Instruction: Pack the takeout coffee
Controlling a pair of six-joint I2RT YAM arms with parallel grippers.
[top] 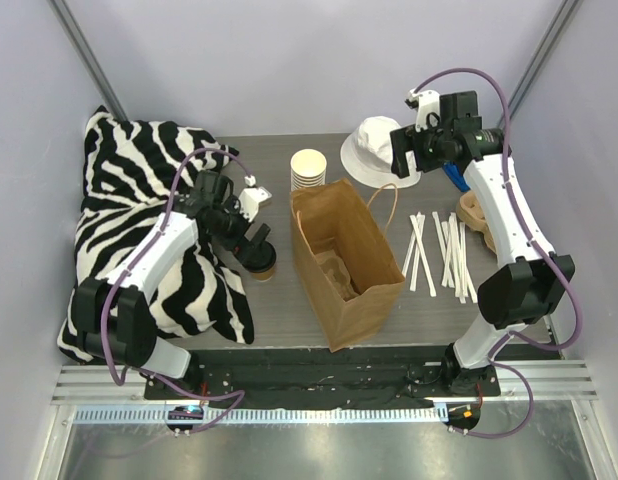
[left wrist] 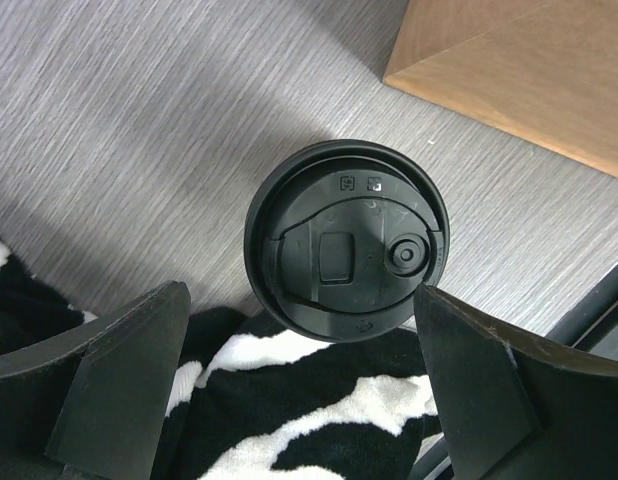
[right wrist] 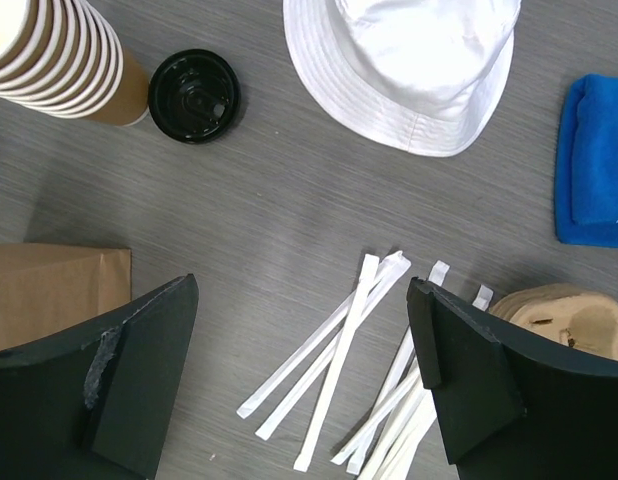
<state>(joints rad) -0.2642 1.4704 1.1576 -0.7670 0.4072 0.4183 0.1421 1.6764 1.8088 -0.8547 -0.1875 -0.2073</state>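
Note:
The takeout coffee [top: 261, 262] stands on the table left of the brown paper bag [top: 344, 265], at the edge of the zebra blanket. In the left wrist view I see only its round black lid [left wrist: 347, 240] from above. My left gripper [top: 251, 240] is open above the cup, and in its own view the left gripper [left wrist: 299, 295] has the lid's near edge level with the fingertips [left wrist: 139, 350], with no visible touch. My right gripper [top: 406, 152] is open and empty, held high over the table's back right; it also shows in the right wrist view [right wrist: 304, 285].
The bag stands open at the table's middle. Behind it is a stack of lidless cups [top: 309, 168], with a loose black lid [right wrist: 194, 95] beside it. A white hat [top: 377, 150], wrapped straws [top: 439, 250], a pulp tray [top: 476, 215] and a blue cloth [right wrist: 594, 165] lie on the right. The zebra blanket [top: 139, 220] covers the left.

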